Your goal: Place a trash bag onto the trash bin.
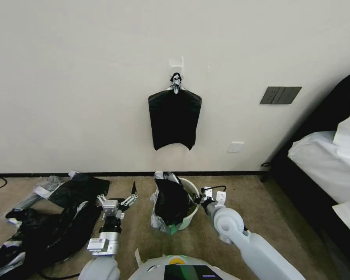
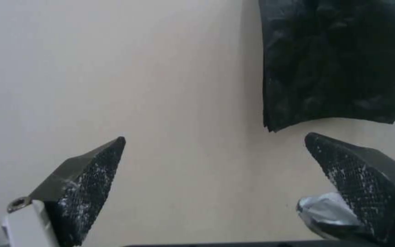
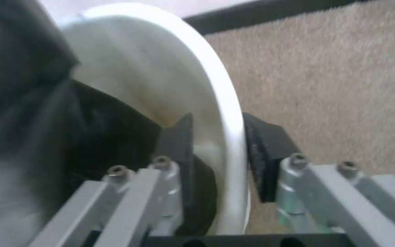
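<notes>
The white trash bin [image 1: 191, 219] stands on the carpet by the wall. A glossy black trash bag [image 1: 170, 202] is draped over its left side, bunched upward and hanging down outside. My right gripper [image 1: 197, 201] is at the bin's right rim. In the right wrist view, the right gripper [image 3: 218, 137] stands with one finger inside the trash bin [image 3: 231, 103] and one outside, opening around the rim, with the trash bag [image 3: 83, 137] inside by the inner finger. My left gripper [image 1: 118, 195] hovers open and holds nothing, left of the bin; the left gripper [image 2: 216, 137] points at the wall.
A flat black bundle [image 1: 175, 120] with a grey-white knot hangs from a wall hook above the bin; the same bundle [image 2: 337, 61] appears in the left wrist view. A heap of black and grey plastic [image 1: 46, 229] lies on the left. A bed [image 1: 326, 163] stands on the right.
</notes>
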You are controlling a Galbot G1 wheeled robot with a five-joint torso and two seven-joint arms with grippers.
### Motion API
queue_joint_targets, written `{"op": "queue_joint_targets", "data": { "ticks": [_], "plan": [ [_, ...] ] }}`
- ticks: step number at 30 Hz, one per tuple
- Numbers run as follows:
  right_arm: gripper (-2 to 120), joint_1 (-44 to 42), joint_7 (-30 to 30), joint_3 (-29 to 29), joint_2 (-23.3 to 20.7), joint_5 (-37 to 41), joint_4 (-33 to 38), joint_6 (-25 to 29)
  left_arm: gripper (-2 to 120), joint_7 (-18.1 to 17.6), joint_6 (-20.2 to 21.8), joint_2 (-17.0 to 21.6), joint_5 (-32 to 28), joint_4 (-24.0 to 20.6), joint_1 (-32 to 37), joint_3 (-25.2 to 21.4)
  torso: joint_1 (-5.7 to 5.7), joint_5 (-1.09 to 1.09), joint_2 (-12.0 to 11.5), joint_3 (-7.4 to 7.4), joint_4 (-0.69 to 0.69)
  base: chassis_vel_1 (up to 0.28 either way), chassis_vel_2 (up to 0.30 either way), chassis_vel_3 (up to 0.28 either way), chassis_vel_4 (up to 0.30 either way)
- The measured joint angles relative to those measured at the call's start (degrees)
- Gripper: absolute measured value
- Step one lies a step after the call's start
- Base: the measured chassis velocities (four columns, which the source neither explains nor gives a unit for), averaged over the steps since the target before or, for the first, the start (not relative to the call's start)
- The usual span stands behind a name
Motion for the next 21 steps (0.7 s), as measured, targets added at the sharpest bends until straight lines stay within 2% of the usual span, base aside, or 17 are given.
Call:
{"op": "queue_joint_targets", "data": {
  "ticks": [2,3,7,12,14,18,21],
  "plan": [
    [39,-0.4,0.0,1.0,-0.9,-0.2,1.3,0.0,100,0.0,0.0,0.1,0.0,0.0,-0.2,0.0,0.0,0.0,0.0,0.0,0.0,0.0,0.0,0.0,0.0],
    [39,-0.4,0.0,1.0,-0.9,-0.2,1.3,0.0,100,0.0,0.0,0.1,0.0,0.0,-0.2,0.0,0.0,0.0,0.0,0.0,0.0,0.0,0.0,0.0,0.0],
    [60,-1.6,-0.9,3.7,-2.5,-2.3,4.2,0.8,100,-0.1,0.0,0.2,-0.1,0.3,-0.5,0.2,0.0,-0.01,0.0,0.0,0.0,0.0,0.0,0.0,0.0],
    [71,-2.6,-2.9,5.6,-3.4,-4.9,5.9,2.1,100,-0.1,0.0,0.2,-0.2,0.4,-0.7,0.2,0.0,-0.01,0.0,0.0,0.0,0.0,0.0,0.0,0.0],
    [81,-3.5,-5.9,7.1,-4.5,-7.2,7.1,3.7,100,-0.1,0.0,0.3,-0.3,0.5,-0.7,0.3,0.0,0.0,0.0,0.0,0.0,0.0,0.0,0.0,0.0],
    [96,-5.6,-10.0,8.6,-6.1,-6.5,9.3,4.1,100,-0.1,0.1,0.5,-0.3,0.6,-0.8,0.2,0.0,-0.01,0.0,0.0,0.0,0.0,0.0,0.0,0.0],
    [100,-8.6,-13.5,8.8,-7.3,-7.3,10.4,3.6,100,-0.1,0.4,0.5,-0.3,0.6,-1.3,0.6,0.0,-0.01,0.0,0.0,-0.01,0.0,0.0,0.0,0.0]
  ]
}}
